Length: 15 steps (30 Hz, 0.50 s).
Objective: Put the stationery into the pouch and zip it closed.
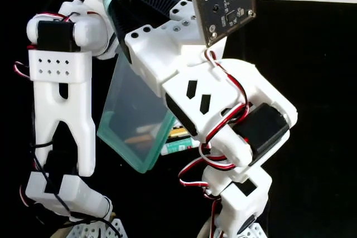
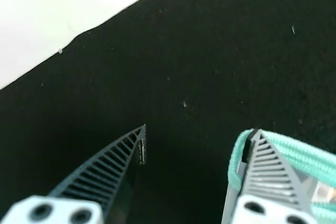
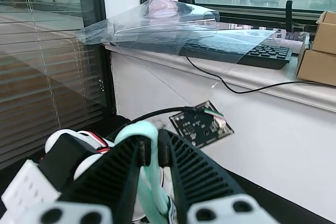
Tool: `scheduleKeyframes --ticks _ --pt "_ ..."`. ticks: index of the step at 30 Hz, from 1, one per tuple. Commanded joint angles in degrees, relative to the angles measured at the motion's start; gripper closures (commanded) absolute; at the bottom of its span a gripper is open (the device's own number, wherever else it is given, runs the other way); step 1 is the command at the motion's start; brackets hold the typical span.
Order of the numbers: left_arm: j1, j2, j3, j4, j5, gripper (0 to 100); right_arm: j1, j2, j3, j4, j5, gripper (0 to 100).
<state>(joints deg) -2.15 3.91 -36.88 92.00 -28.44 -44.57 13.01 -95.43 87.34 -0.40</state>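
Right wrist view: right gripper (image 3: 152, 145) clamps a woven teal strap (image 3: 134, 129); its translucent green plastic pouch (image 1: 134, 118) hangs beneath that gripper. Left gripper (image 2: 199, 129) has its ribbed fingers apart.

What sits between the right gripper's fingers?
The teal pouch edge. The right gripper is shut on it, so nothing else lies between its fingers. The right wrist view shows this.

Nothing legible anywhere. The circuit board (image 1: 223, 4) above the pouch (image 1: 136, 115) bears tiny markings, and the stationery item (image 1: 178, 146) beside the pouch has a printed label (both unreadable).
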Motion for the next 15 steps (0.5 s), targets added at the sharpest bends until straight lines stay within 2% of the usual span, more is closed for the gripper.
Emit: scheduleKeyframes --ticks 1,9,15 --pt "0.31 -2.51 -1.01 6.15 -3.52 69 -0.31 -0.22 -3.56 0.22 -0.18 98.4" --pt "-1.89 -9.19 -0.40 8.97 -4.13 69 -0.22 -0.48 -3.56 0.13 -0.18 98.4" --pt "-5.41 -16.92 8.84 9.05 -4.40 69 -0.22 -0.48 -3.56 -0.22 -0.18 98.4"
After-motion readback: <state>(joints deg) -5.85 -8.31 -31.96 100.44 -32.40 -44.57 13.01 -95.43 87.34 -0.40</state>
